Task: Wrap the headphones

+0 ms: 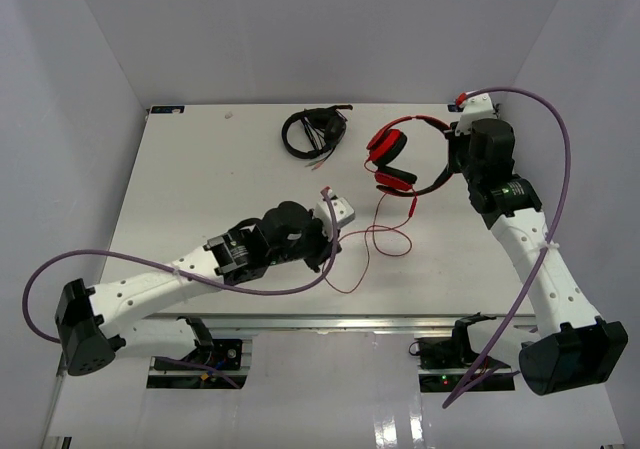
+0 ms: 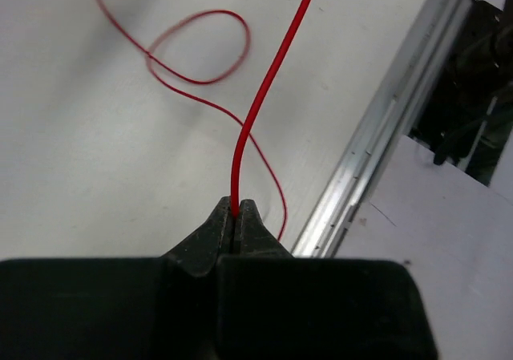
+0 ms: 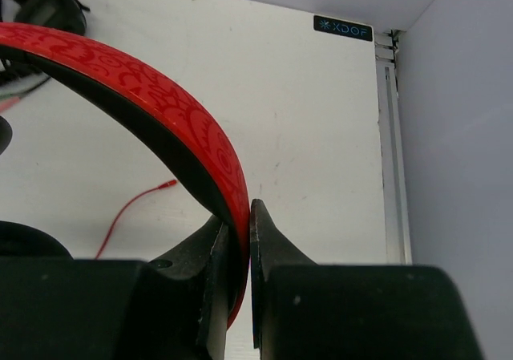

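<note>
Left arm lay low across the lower middle of the top view, left gripper (image 2: 236,212) pinched tight on the red cable (image 2: 268,87). Right arm reached to the upper right, right gripper (image 3: 244,216) clamped on the headband (image 3: 160,111) of the headphones (image 1: 389,147), which hung above the upper center-right of the table (image 1: 200,169).

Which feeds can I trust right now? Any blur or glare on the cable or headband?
Left wrist: the thin red cable is crisp where the left gripper pinches it, but its far loop is soft. Right wrist: the red patterned headband is sharp at the right gripper, whose black fingers show little detail. Top view: even light, faint shadows, no glare on the white table.
</note>
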